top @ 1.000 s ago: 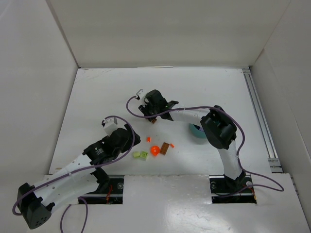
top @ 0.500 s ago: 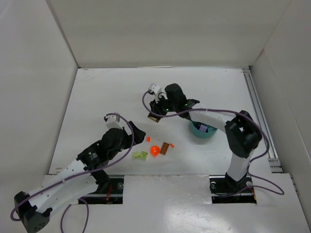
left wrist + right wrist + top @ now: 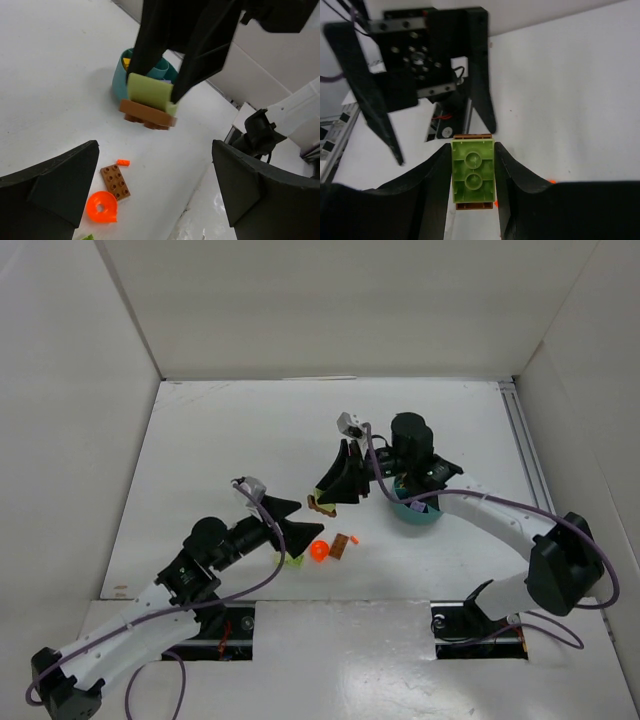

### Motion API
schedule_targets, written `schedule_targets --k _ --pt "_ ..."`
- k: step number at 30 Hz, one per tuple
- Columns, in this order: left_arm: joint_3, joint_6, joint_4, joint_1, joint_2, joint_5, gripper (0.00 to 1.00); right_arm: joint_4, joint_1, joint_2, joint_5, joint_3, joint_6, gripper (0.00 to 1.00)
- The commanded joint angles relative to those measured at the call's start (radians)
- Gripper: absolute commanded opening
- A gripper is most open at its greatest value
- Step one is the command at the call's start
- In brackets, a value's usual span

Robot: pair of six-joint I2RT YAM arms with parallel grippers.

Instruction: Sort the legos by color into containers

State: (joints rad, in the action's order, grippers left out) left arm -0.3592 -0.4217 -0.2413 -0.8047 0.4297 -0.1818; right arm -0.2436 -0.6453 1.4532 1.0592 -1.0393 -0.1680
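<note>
My right gripper (image 3: 326, 497) is shut on a lime green lego (image 3: 473, 172) that is stuck to a brown lego (image 3: 147, 114), and holds the pair in the air left of the teal bowl (image 3: 410, 516). The left gripper (image 3: 308, 518) is open and empty, its fingers pointing up at that held pair (image 3: 322, 505) from just below and to the left. On the table under them lie a round orange piece (image 3: 319, 551), a brown plate (image 3: 342, 545), a tiny orange lego (image 3: 355, 538) and a lime lego (image 3: 293, 560). The bowl's wall (image 3: 119, 82) shows behind the held pair.
White walls enclose the table on three sides. A metal rail (image 3: 535, 480) runs along the right edge. Both arm bases sit at the near edge, with purple cables looping over the arms.
The right arm has risen, carrying the lime and brown pair up. The left gripper has moved right and tilted up toward that pair.
</note>
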Motion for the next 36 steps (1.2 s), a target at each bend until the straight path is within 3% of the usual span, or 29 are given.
schedule_targets --k 1,6,11,17,23,30,35,36 --pt "-0.024 0.098 -0.11 0.001 0.078 -0.062 0.93 -0.085 -0.033 -0.065 0.07 -0.001 -0.067 0.09" --pt "-0.057 0.109 -0.147 0.001 0.161 -0.114 0.88 -0.085 -0.042 -0.106 0.047 0.021 -0.091 0.09" --pt "-0.018 0.109 -0.233 0.001 0.1 -0.191 0.88 -0.085 -0.051 -0.106 0.036 0.03 -0.1 0.09" --pt "0.003 0.12 -0.251 0.001 0.006 -0.182 0.88 -0.085 -0.06 -0.106 0.027 0.03 -0.1 0.09" --pt "-0.007 0.15 -0.227 0.001 0.027 -0.162 0.78 -0.094 -0.07 -0.097 0.027 0.021 -0.11 0.09" --pt "-0.007 0.15 -0.227 0.001 0.037 -0.173 0.77 -0.103 -0.079 -0.097 0.027 0.012 -0.119 0.09" --pt "-0.007 0.15 -0.227 0.001 0.027 -0.173 0.67 -0.103 -0.079 -0.097 0.027 0.012 -0.119 0.09" --pt "-0.007 0.15 -0.217 0.001 0.027 -0.163 0.61 -0.103 -0.079 -0.097 0.027 0.012 -0.119 0.09"
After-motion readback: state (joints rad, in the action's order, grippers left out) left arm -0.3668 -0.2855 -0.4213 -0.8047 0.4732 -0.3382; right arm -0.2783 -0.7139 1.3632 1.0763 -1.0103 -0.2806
